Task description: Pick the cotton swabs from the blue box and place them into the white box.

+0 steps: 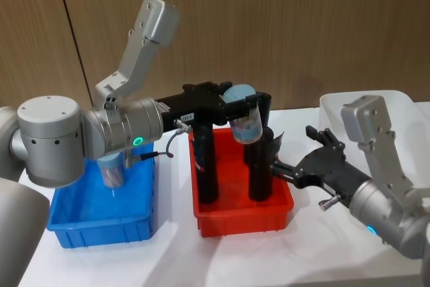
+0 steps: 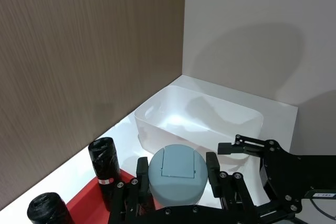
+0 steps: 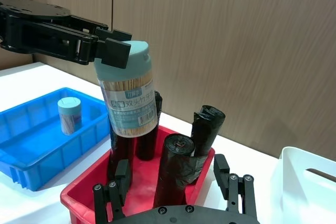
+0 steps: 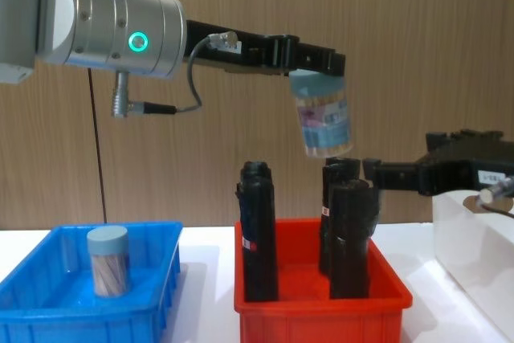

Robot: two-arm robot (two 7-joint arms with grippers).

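Note:
My left gripper [image 1: 236,101] is shut on the pale blue lid of a cotton swabs jar [image 1: 246,126], which hangs tilted above the red bin. The chest view has this jar [image 4: 323,118] in the air over the black rolls. From the left wrist, its lid [image 2: 176,174] sits between the fingers, with the white box [image 2: 157,129] beyond. A second cotton swabs jar [image 1: 113,169] stands upright in the blue box [image 1: 101,226]. Right of the red bin, my right gripper [image 1: 299,152] is open and holds nothing. The white box [image 1: 329,109] is at the far right.
Between the two boxes, a red bin [image 1: 242,216] holds several tall black wrapped rolls [image 1: 207,166] standing upright under the carried jar. A wood-panelled wall runs behind the white table.

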